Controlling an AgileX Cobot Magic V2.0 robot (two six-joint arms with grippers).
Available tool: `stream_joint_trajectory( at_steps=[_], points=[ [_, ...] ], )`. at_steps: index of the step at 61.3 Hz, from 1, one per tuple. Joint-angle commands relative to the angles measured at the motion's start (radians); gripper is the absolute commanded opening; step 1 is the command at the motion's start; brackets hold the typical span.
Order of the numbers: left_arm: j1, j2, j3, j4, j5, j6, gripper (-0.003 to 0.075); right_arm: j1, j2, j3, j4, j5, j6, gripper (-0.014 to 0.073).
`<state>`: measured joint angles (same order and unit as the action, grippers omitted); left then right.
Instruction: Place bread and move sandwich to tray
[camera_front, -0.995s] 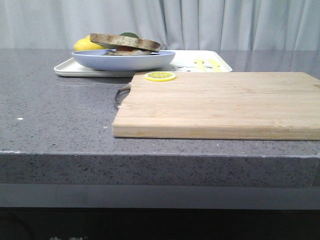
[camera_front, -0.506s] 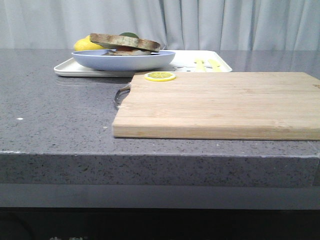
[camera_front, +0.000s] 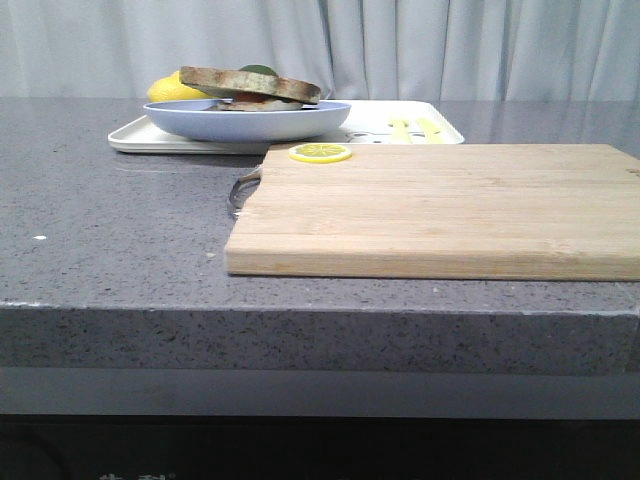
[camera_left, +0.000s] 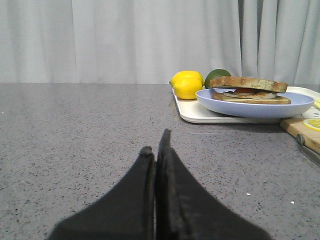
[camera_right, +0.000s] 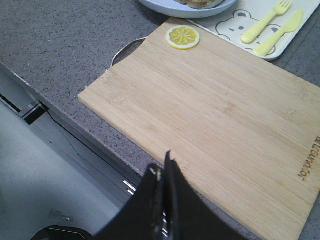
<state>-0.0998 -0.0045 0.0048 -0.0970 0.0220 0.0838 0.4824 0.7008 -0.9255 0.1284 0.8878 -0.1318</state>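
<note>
Comparing against the earlier views, I see nothing moved: both grippers, left (camera_left: 159, 150) and right (camera_right: 164, 172), sit pressed together and empty, the sandwich (camera_left: 248, 88) resting ahead on the plate (camera_left: 255, 106) atop the tray (camera_left: 200, 112), so delivery looks done.

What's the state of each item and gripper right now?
sandwich: assembled, top slice on, on the plate
plate: on the tray
tray: holds plate and lemon
lemon slice: flat on cutting board corner
left gripper: shut, empty
right gripper: shut, empty
</note>
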Motion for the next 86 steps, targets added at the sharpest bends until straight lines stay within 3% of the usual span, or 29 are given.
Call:
stream_joint_trajectory(
  at_steps=[1, 27, 81, 86],
  points=[
    [0.001, -0.021, 0.001, -0.011, -0.080, 0.002, -0.0020, -0.004, -0.002, -0.021, 0.011, -0.062, -0.004, -0.0069],
    [0.050, -0.024, 0.001, -0.011, -0.080, 0.000, -0.0020, -0.004, -0.002, -0.021, 0.011, -0.062, -0.004, -0.0069],
    [0.050, -0.022, 0.001, -0.011, -0.080, 0.000, -0.0020, -0.004, -0.012, -0.011, 0.011, -0.069, -0.004, -0.0069],
    [0.050, -0.022, 0.001, -0.011, -0.080, 0.000, -0.0020, -0.046, -0.033, 0.022, 0.019, -0.079, -0.004, -0.0069]
  ],
)
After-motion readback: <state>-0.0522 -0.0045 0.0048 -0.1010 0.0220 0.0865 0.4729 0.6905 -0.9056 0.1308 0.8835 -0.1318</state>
